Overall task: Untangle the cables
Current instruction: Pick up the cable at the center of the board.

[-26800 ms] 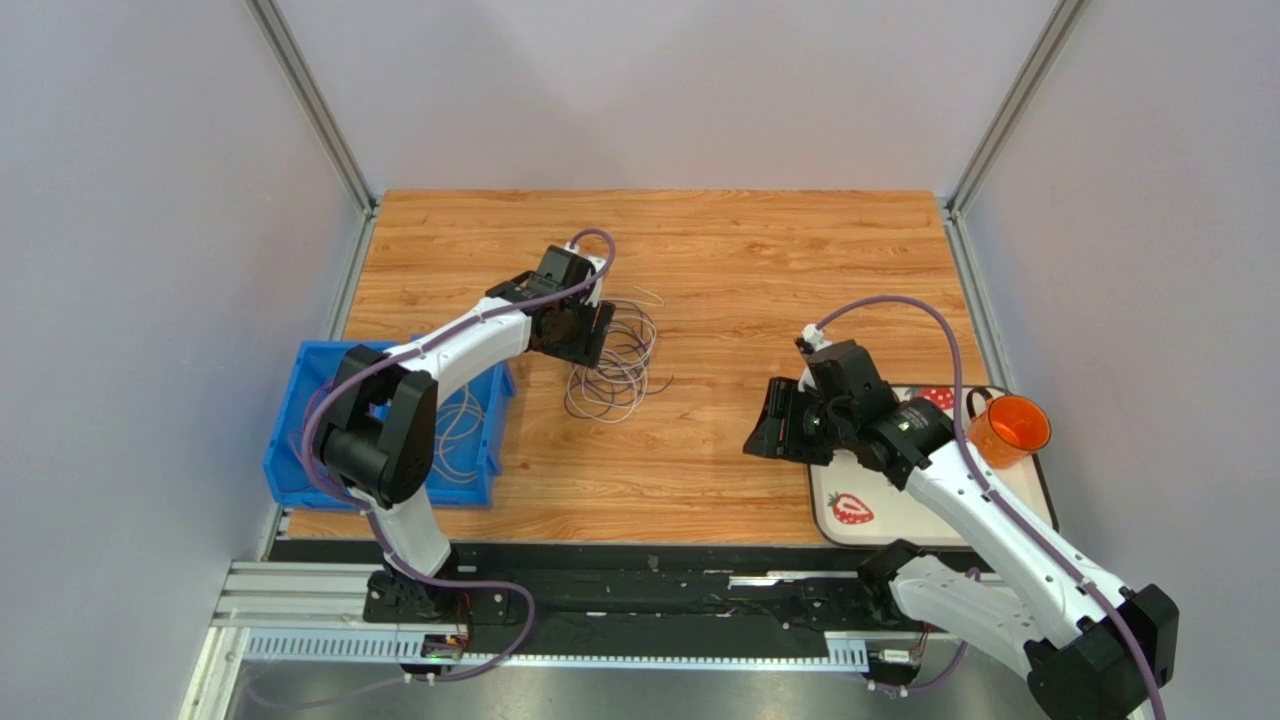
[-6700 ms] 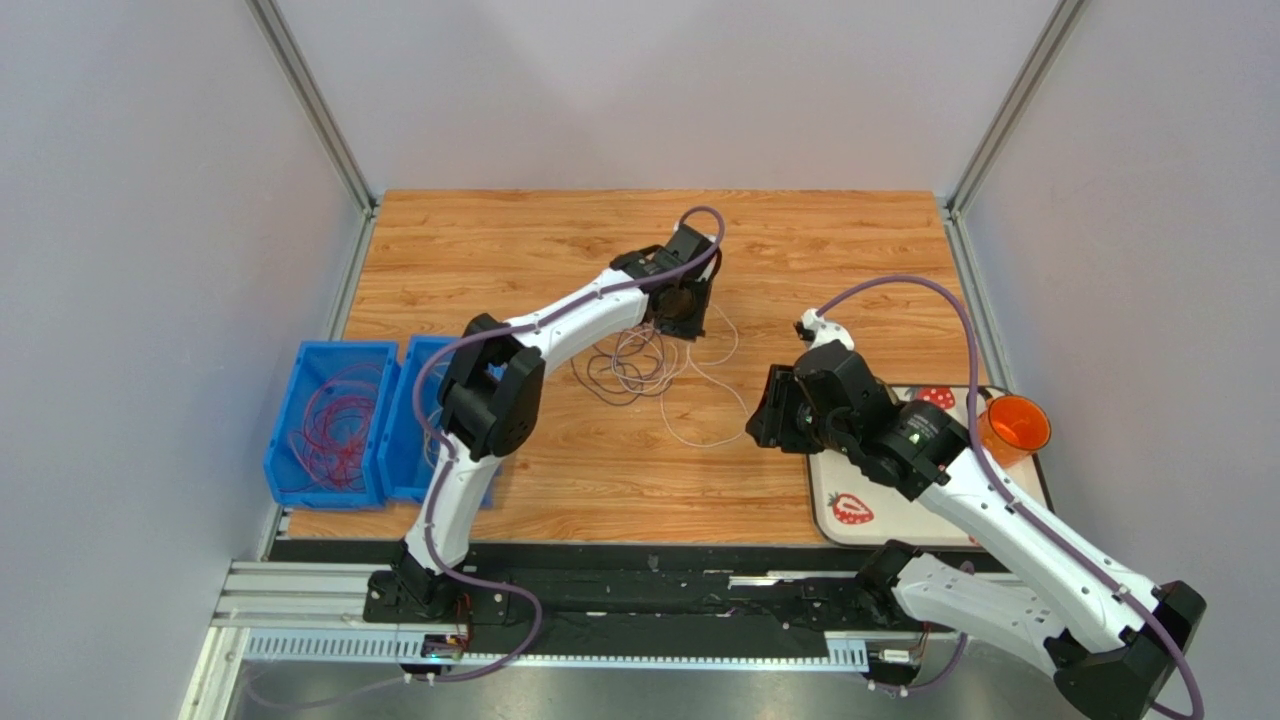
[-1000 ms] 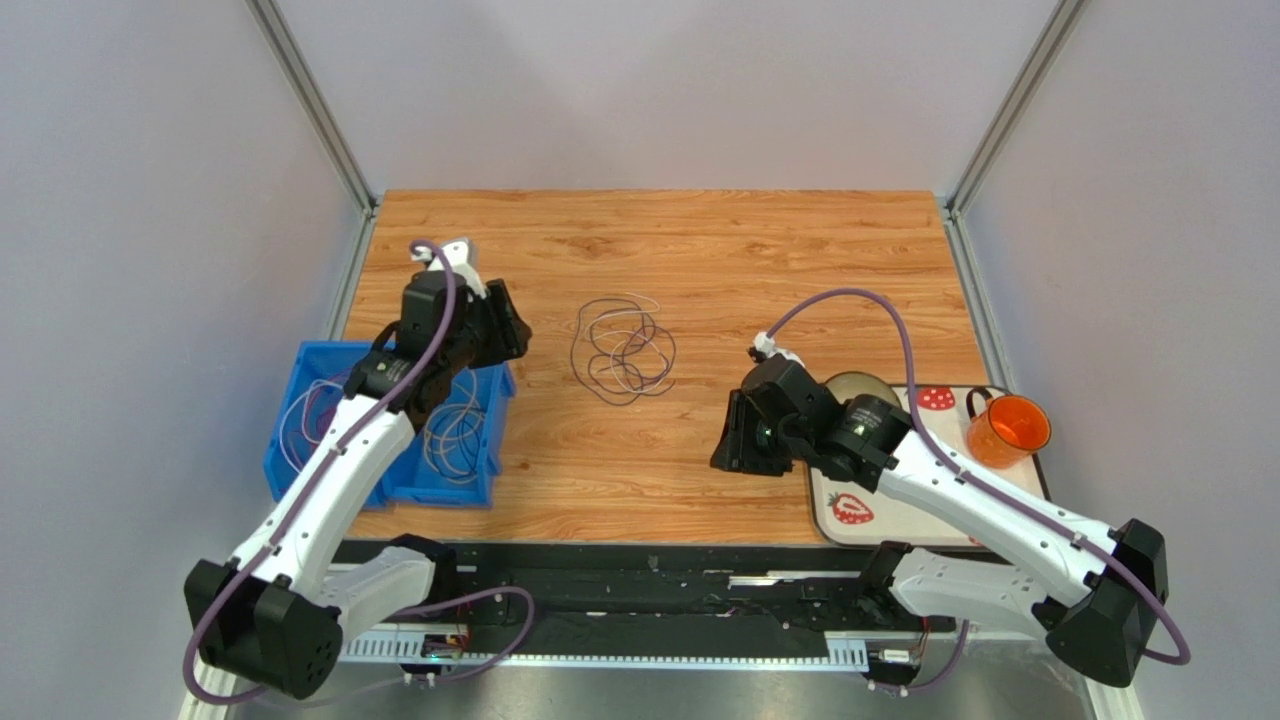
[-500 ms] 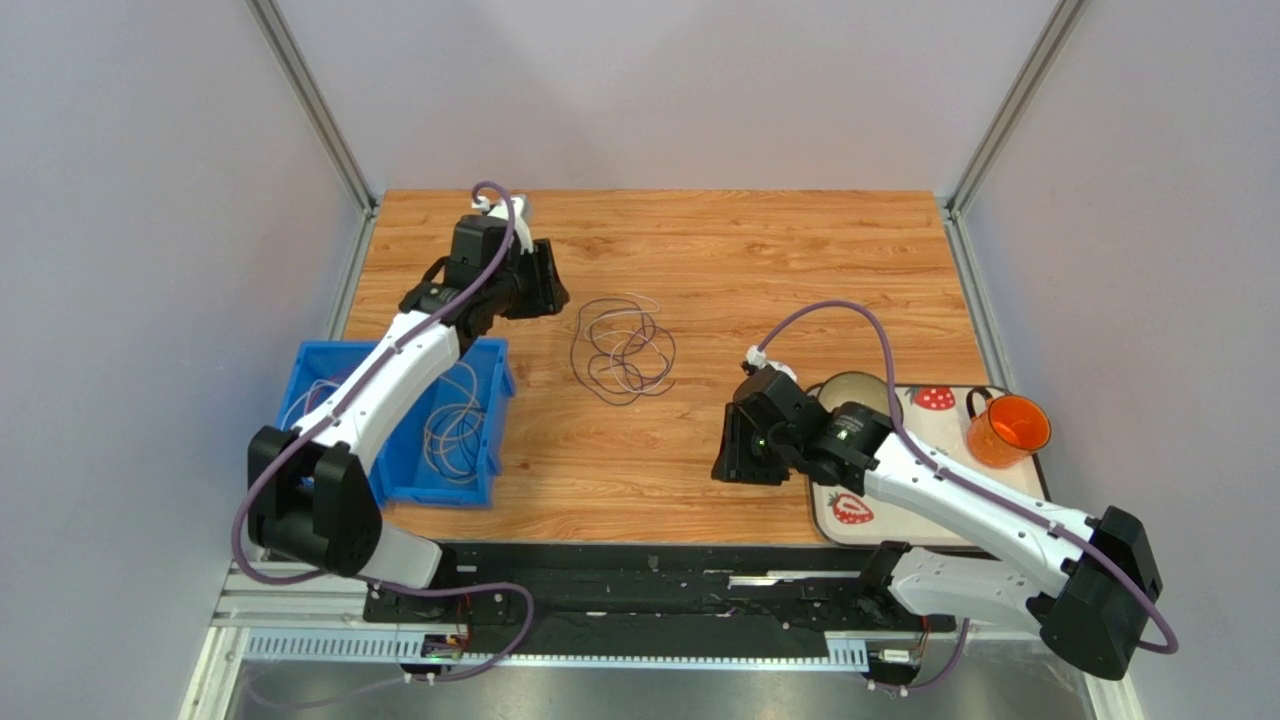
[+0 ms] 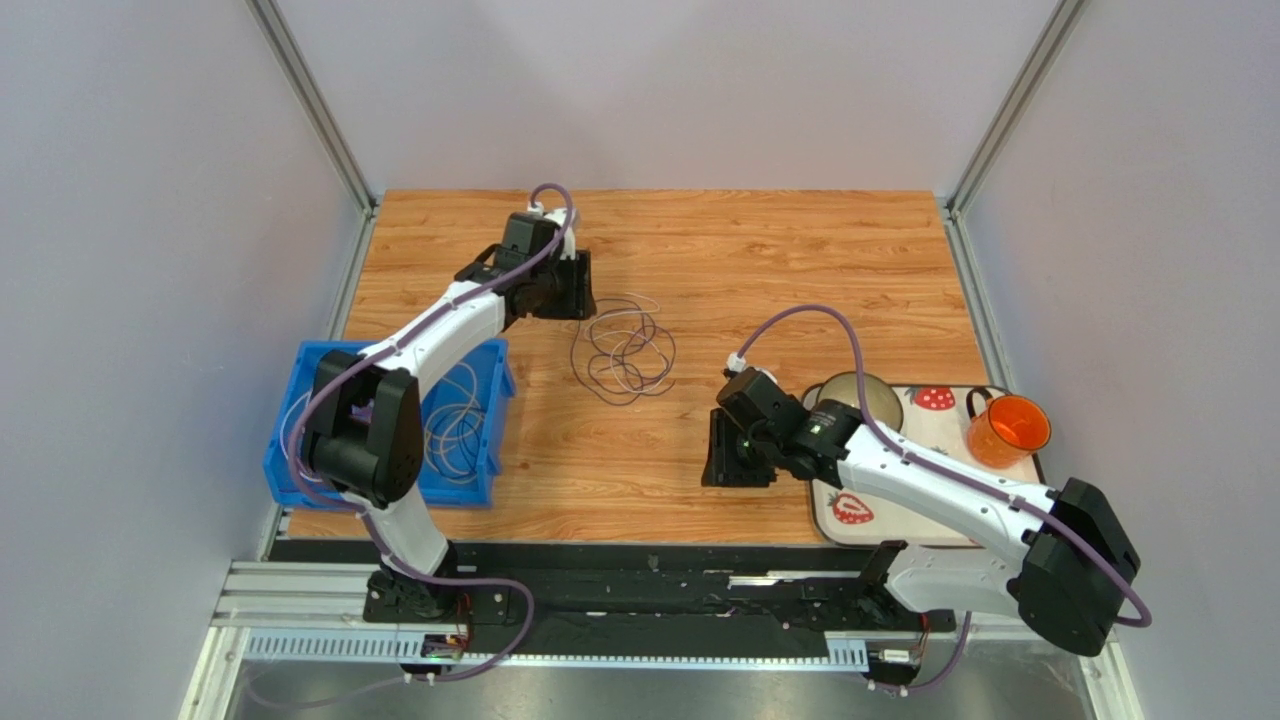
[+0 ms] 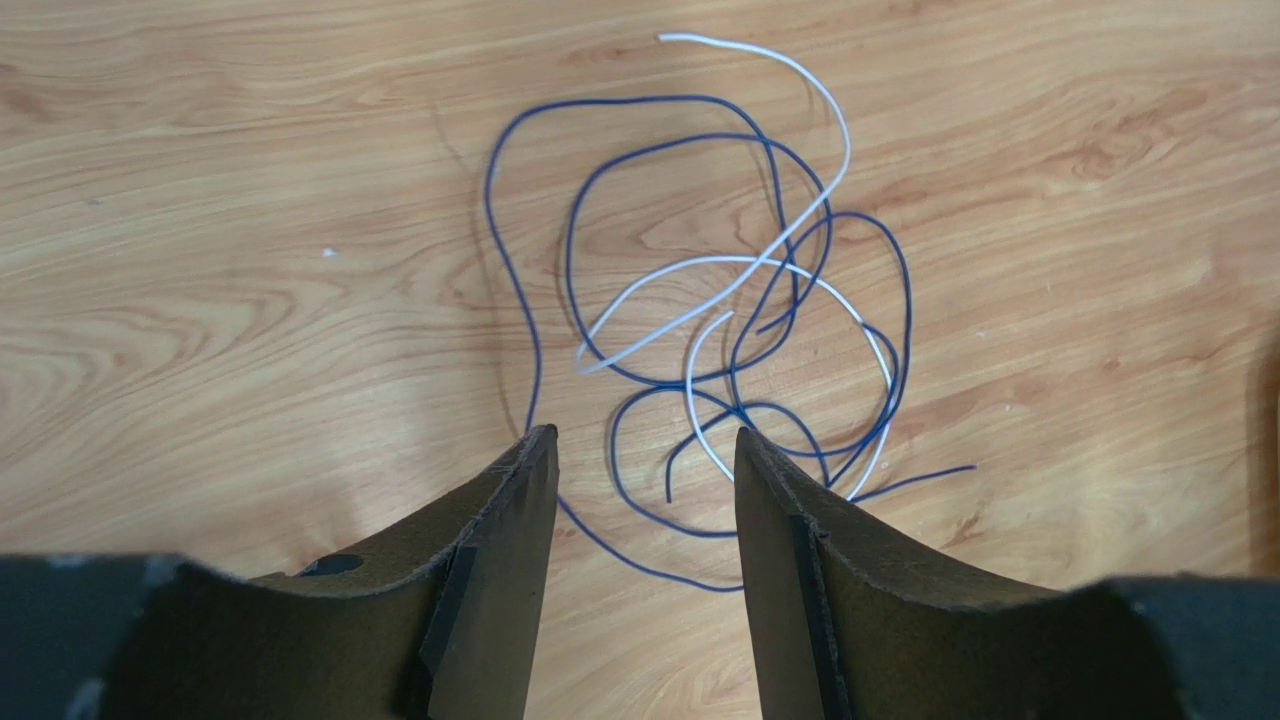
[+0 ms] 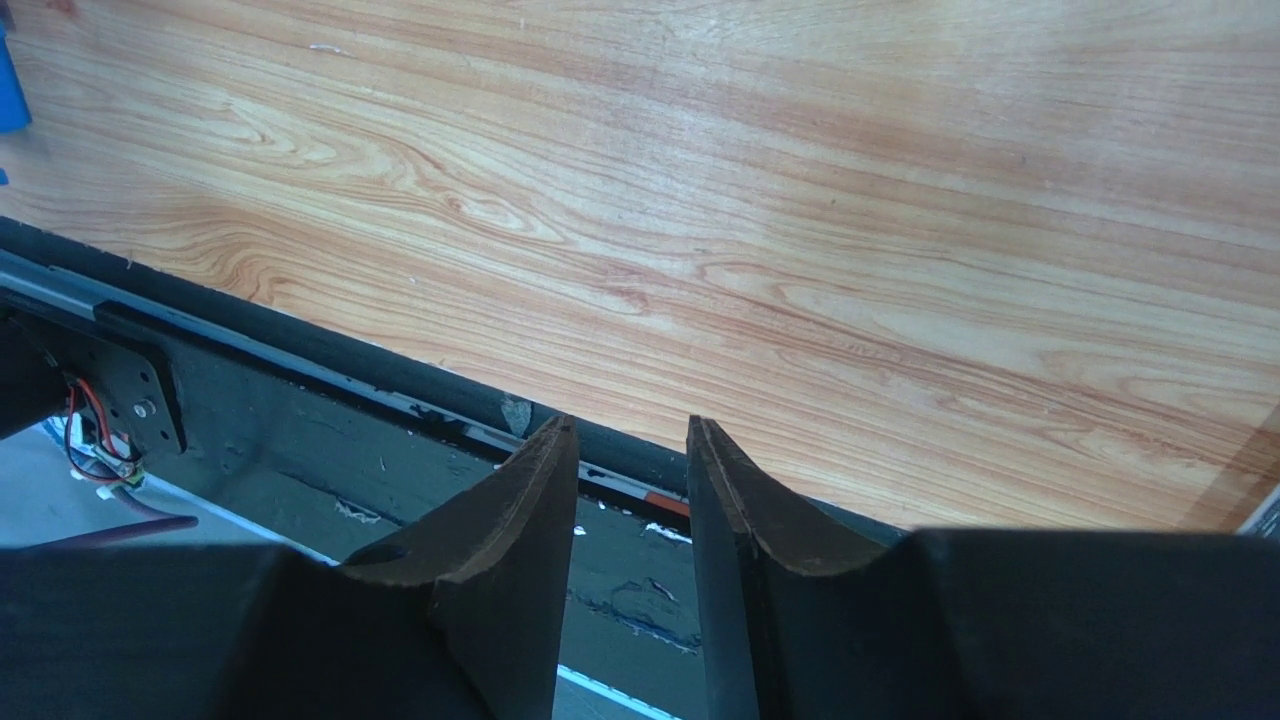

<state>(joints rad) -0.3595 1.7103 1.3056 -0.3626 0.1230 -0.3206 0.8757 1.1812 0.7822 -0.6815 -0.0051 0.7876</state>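
**A:** Where do the cables [image 6: 718,264] lie from your left hand [image 6: 639,443]?

**B:** Your left hand hangs open and empty. The dark-blue and white tangle sits on the surface [image 6: 226,225] just ahead of its fingertips, and one blue strand passes under the gap between them.

**A:** And your right hand [image 7: 631,428]?

**B:** Open too, holding nothing, at the surface's near edge, well apart from the tangle. More cables lie in the blue bin [image 5: 383,488].

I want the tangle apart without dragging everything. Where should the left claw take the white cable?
Probably at its free end, where the white cable lies alone on bare wood past the blue cable loops. Bring the left claw straight down, jaws across the wire; further along it crosses blue.
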